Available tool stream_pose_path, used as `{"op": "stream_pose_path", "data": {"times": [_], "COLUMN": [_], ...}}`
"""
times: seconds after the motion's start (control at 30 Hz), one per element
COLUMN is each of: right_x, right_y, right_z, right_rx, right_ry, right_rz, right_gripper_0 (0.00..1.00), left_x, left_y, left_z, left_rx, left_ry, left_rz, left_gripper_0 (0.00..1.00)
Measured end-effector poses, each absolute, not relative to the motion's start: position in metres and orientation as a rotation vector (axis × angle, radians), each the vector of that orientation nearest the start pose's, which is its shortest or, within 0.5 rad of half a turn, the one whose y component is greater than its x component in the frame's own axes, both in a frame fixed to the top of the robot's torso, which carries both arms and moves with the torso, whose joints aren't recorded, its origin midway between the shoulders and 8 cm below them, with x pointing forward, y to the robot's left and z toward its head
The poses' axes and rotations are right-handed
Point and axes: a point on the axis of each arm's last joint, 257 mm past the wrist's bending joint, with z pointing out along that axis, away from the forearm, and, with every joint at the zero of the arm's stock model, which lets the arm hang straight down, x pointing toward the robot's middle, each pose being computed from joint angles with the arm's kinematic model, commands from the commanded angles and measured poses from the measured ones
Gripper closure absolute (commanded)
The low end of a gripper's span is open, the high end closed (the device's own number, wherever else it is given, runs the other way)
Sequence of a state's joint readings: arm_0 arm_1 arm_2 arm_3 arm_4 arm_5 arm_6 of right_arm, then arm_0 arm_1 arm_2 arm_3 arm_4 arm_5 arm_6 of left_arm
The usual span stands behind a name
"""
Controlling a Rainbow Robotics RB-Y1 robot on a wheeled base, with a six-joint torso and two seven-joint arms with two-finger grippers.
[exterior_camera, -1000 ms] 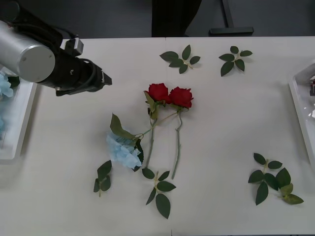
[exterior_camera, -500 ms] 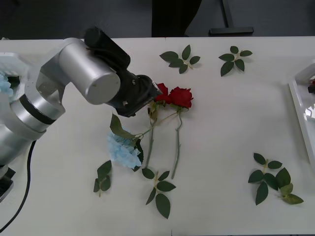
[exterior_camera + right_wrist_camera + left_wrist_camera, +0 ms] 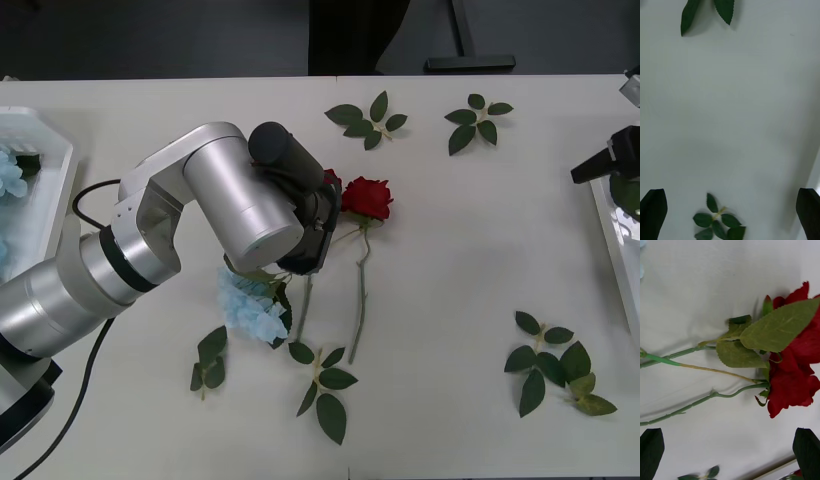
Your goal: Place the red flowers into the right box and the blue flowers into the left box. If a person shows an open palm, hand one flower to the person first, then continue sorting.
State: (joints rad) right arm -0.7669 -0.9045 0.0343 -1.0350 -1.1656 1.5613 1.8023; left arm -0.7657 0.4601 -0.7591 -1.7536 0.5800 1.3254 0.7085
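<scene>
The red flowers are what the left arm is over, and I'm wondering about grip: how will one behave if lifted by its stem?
The red flowers have thin, curving stems, so one would probably bend and droop. The bloom looks heavy for its stem, so it may swing. Their crossed stems could drag the neighbour along.

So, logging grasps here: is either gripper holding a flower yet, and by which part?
Neither. The left gripper is open above the red flowers, and the right gripper is open over bare table.
</scene>
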Motion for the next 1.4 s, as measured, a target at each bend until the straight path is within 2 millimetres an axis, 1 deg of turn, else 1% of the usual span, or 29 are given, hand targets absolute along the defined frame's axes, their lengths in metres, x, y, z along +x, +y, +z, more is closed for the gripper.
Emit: {"op": "stream_pose_path", "data": {"times": [0.07, 0.13, 0.2, 0.33, 0.47, 0.53, 0.67, 0.83, 1.03, 1.13, 1.27, 1.4], "right_x": [0.524, 0.526, 0.527, 0.528, 0.527, 0.526, 0.525, 0.521, 0.517, 0.515, 0.511, 0.510], "right_y": [-0.363, -0.342, -0.326, -0.304, -0.292, -0.292, -0.304, -0.314, -0.317, -0.318, -0.320, -0.318], "right_z": [-0.166, -0.163, -0.161, -0.166, -0.181, -0.190, -0.205, -0.216, -0.222, -0.225, -0.230, -0.236], "right_rx": [-0.170, -0.184, -0.182, -0.107, -0.141, -0.153, -0.159, -0.146, -0.139, -0.136, -0.134, -0.160], "right_ry": [2.705, 2.702, 2.698, 2.692, 2.682, 2.684, 2.703, 2.721, 2.733, 2.738, 2.747, 2.743], "right_rz": [0.435, 0.442, 0.444, 0.439, 0.413, 0.386, 0.299, 0.263, 0.262, 0.262, 0.254, 0.229], "right_gripper_0": [0.00, 0.00, 0.00, 0.00, 0.00, 0.00, 0.00, 0.00, 0.00, 0.00, 0.00, 0.00], "left_x": [0.476, 0.478, 0.481, 0.487, 0.488, 0.489, 0.489, 0.479, 0.464, 0.459, 0.460, 0.466], "left_y": [0.003, 0.005, 0.007, 0.012, 0.021, 0.023, 0.026, 0.026, 0.027, 0.034, 0.043, 0.053], "left_z": [-0.240, -0.240, -0.239, -0.237, -0.242, -0.247, -0.262, -0.273, -0.287, -0.295, -0.302, -0.312], "left_rx": [-1.584, -1.569, -1.568, -1.648, -1.828, -1.884, -1.934, -1.981, -1.981, -1.982, -2.001, -2.032], "left_ry": [2.259, 2.248, 2.234, 2.156, 2.039, 2.010, 2.009, 2.036, 2.076, 2.082, 2.067, 2.038], "left_rz": [-0.825, -0.818, -0.817, -0.833, -0.821, -0.808, -0.762, -0.713, -0.643, -0.587, -0.545, -0.518], "left_gripper_0": [0.00, 0.00, 0.00, 0.00, 0.00, 0.00, 0.00, 0.00, 0.00, 0.00, 0.00, 0.00]}}
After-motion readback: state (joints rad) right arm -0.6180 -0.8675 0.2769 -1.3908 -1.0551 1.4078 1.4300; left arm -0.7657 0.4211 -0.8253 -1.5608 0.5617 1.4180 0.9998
